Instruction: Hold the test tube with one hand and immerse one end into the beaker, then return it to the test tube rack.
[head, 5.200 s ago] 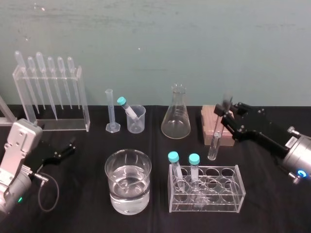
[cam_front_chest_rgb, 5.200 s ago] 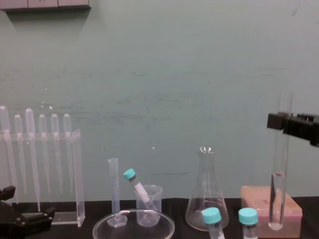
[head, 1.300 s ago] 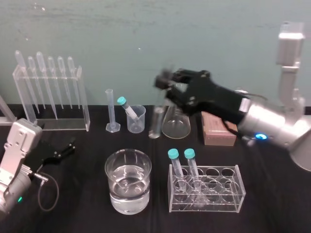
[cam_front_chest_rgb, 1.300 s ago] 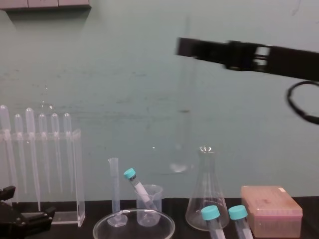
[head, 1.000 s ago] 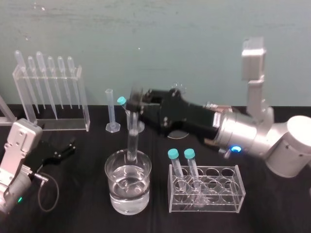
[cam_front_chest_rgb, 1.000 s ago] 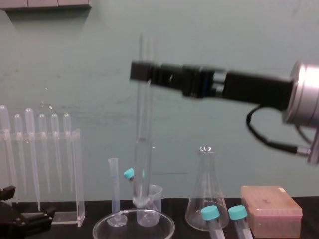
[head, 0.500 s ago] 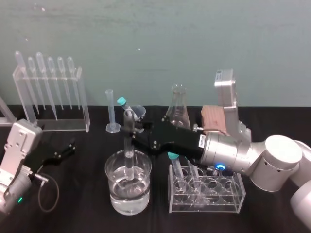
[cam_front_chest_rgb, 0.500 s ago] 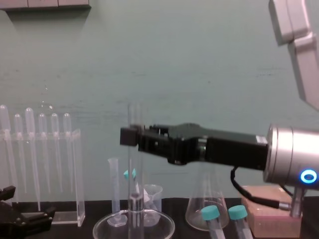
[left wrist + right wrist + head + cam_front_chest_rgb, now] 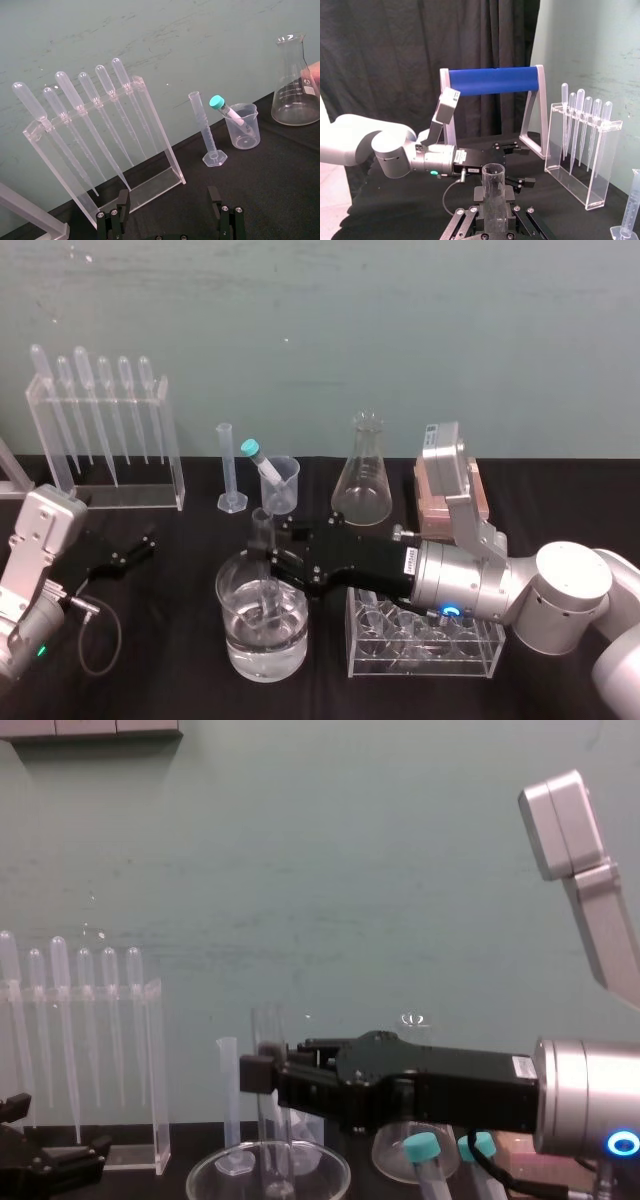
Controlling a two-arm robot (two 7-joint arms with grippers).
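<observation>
At the far left, the left gripper [image 9: 169, 209] rests low by the black table [image 9: 180, 660]. Its jaws are apart and hold nothing. Behind it stands a clear rack of pipettes [image 9: 100, 440]. A thin measuring cylinder [image 9: 228, 472] comes next. Just beside it is a small beaker [image 9: 280, 486] with a teal-capped tube [image 9: 262, 464] leaning inside.

Nearer the front sits the beaker [image 9: 262, 635], wide and partly full of water. The test tube [image 9: 263, 530] stands upright in it. Its open top pokes up above the rim and its round end is down in the water. The right gripper [image 9: 270, 560] reaches in from the right, just over the beaker's rim, with its jaws clamped on the upper part of the test tube.

Behind the arm stands a conical flask [image 9: 362, 475]. The test tube rack [image 9: 425, 645] sits right of the beaker, partly under the right arm, and two teal caps [image 9: 424, 1147] show there in the chest view. A pink box [image 9: 470, 502] lies at the back right.
</observation>
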